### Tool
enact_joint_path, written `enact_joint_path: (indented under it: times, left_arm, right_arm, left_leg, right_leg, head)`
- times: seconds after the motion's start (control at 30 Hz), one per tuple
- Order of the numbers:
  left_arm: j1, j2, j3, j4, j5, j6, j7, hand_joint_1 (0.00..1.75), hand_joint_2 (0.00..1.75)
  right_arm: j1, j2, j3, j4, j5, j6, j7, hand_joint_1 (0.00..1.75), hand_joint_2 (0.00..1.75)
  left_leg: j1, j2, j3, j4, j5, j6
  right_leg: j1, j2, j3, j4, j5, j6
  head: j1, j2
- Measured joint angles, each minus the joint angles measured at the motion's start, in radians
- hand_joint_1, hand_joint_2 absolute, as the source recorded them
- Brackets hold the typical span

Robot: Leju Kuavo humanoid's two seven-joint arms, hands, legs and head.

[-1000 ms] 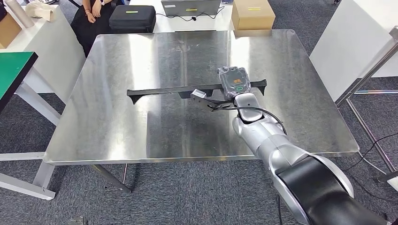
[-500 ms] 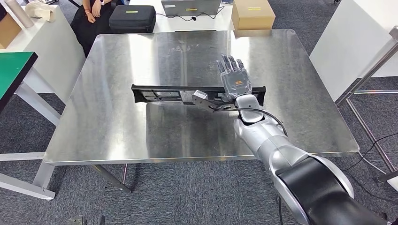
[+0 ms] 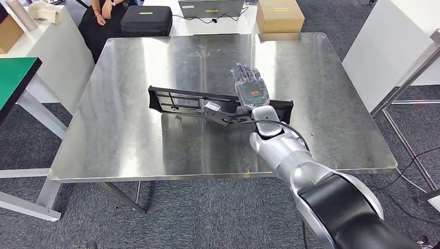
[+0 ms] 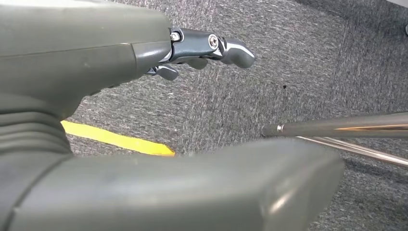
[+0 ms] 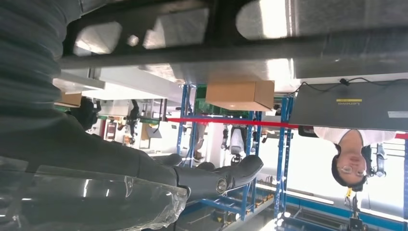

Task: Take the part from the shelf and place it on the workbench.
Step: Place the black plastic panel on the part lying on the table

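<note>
The part [image 3: 181, 99], a long black bar with slots and holes, is tilted up on edge across the middle of the steel workbench [image 3: 129, 140]. My right hand [image 3: 249, 87] hovers over the bar's right half with its fingers stretched out straight, holding nothing. In the right wrist view the black part [image 5: 192, 48] runs along the steel surface, and my right hand [image 5: 144, 183] is spread apart from it. My left hand [image 4: 144, 57] hangs over grey carpet and holds nothing.
Behind the workbench stand a black case [image 3: 147, 19], a laptop [image 3: 210, 8] and a cardboard box [image 3: 279, 15]. A person [image 3: 101, 15] sits at the back left. A green-topped table [image 3: 13, 78] is at the left, and a metal frame [image 3: 410, 78] at the right.
My right hand has let go of the part and spread its fingers. The part tipped so that its slotted face shows, and its left end swung slightly away from me.
</note>
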State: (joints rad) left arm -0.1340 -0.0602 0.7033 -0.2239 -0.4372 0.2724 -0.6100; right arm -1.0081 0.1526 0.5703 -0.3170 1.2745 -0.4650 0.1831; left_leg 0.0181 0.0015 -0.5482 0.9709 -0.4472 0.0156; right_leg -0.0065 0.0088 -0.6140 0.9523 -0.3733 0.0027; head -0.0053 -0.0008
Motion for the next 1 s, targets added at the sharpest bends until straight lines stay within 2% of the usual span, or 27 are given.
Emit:
enact_joint_path:
  times: [0.33, 0.47, 0.6, 0.83, 0.9, 1.0]
  left_arm:
    - [0.007, 0.003, 0.003, 0.000, 0.000, 0.000, 0.000, 0.00, 0.00]
    - [0.011, 0.005, 0.010, 0.000, 0.001, 0.001, -0.004, 0.00, 0.00]
    - [0.014, 0.006, 0.015, 0.000, 0.002, 0.006, -0.007, 0.00, 0.00]
    - [0.021, 0.006, 0.025, 0.000, 0.011, 0.022, -0.012, 0.00, 0.00]
    - [0.024, 0.005, 0.032, 0.000, 0.012, 0.027, -0.015, 0.00, 0.00]
    - [0.028, 0.005, 0.041, 0.000, 0.012, 0.034, -0.018, 0.00, 0.00]
  right_arm:
    - [0.000, 0.009, -0.027, 0.000, -0.043, 0.023, -0.018, 0.00, 1.75]
    - [0.000, 0.017, -0.072, 0.000, -0.110, 0.015, -0.076, 0.00, 1.75]
    - [0.001, 0.032, -0.129, -0.010, -0.164, -0.040, -0.168, 0.00, 1.75]
    - [-0.001, 0.079, -0.201, -0.079, -0.242, -0.106, -0.309, 0.00, 1.75]
    - [-0.001, 0.090, -0.207, -0.107, -0.223, -0.142, -0.306, 0.00, 1.75]
    - [-0.003, 0.096, -0.207, -0.147, -0.152, -0.200, -0.255, 0.00, 1.75]
  left_leg:
    - [0.000, 0.000, 0.000, 0.000, 0.000, 0.000]
    - [0.000, 0.000, 0.000, 0.000, 0.000, 0.000]
    - [0.000, 0.000, 0.000, 0.000, 0.000, 0.000]
    - [0.001, 0.000, 0.000, 0.000, 0.000, 0.000]
    - [0.001, 0.000, 0.000, 0.000, 0.000, 0.000]
    - [0.000, 0.000, 0.000, 0.000, 0.000, 0.000]
  right_leg:
    - [0.000, 0.000, 0.000, 0.000, 0.000, 0.000]
    - [0.000, 0.000, 0.000, 0.000, 0.000, 0.000]
    - [0.000, 0.000, 0.000, 0.000, 0.000, 0.000]
    - [0.000, 0.000, 0.000, 0.000, 0.000, 0.000]
    - [0.000, 0.000, 0.000, 0.000, 0.000, 0.000]
    - [0.000, 0.000, 0.000, 0.000, 0.000, 0.000]
  head:
    - [0.000, 0.000]
    - [0.000, 0.000]
    - [0.000, 0.000]
    - [0.000, 0.000]
    - [0.000, 0.000]
    - [0.000, 0.000]
